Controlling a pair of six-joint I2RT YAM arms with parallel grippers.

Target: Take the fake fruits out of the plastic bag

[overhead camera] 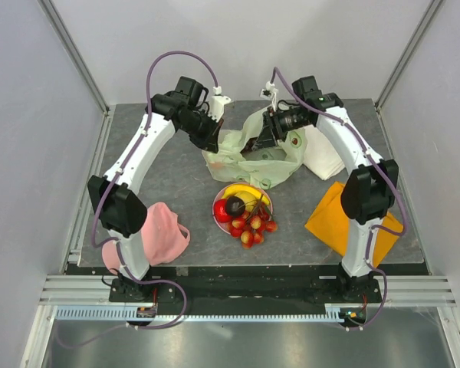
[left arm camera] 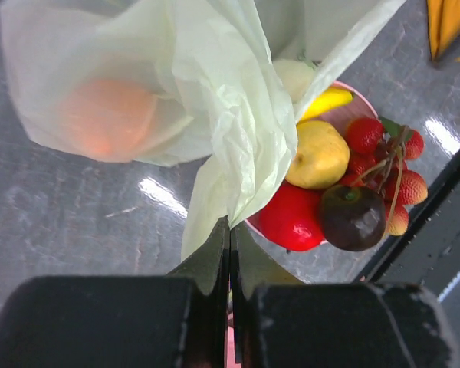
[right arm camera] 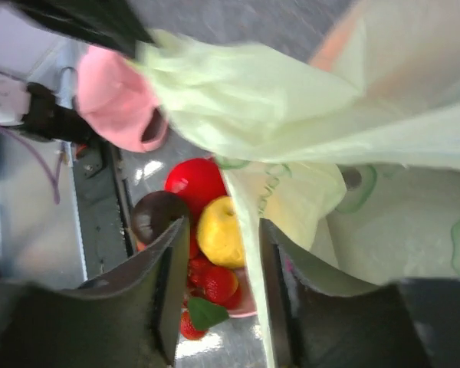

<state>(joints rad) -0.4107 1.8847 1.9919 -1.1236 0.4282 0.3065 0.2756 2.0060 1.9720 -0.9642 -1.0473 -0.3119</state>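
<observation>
The pale yellow-green plastic bag (overhead camera: 249,157) hangs lifted at the table's middle back. My left gripper (overhead camera: 214,142) is shut on a fold of the bag's edge (left arm camera: 215,199). An orange (left arm camera: 107,115) shows dimly through the bag. My right gripper (overhead camera: 260,141) is open, and a strip of the bag (right arm camera: 249,222) hangs between its fingers. Below lie a red apple (left arm camera: 291,218), a dark plum (left arm camera: 353,218), a yellow fruit (left arm camera: 318,153), a banana (left arm camera: 330,100) and a berry cluster (left arm camera: 383,165) on a pink plate (overhead camera: 216,205).
A pink cloth (overhead camera: 165,234) lies at the front left. A white folded cloth (overhead camera: 322,157) lies right of the bag, beside the right arm. An orange cloth (overhead camera: 341,222) lies at the front right. Grey walls close in the table on three sides.
</observation>
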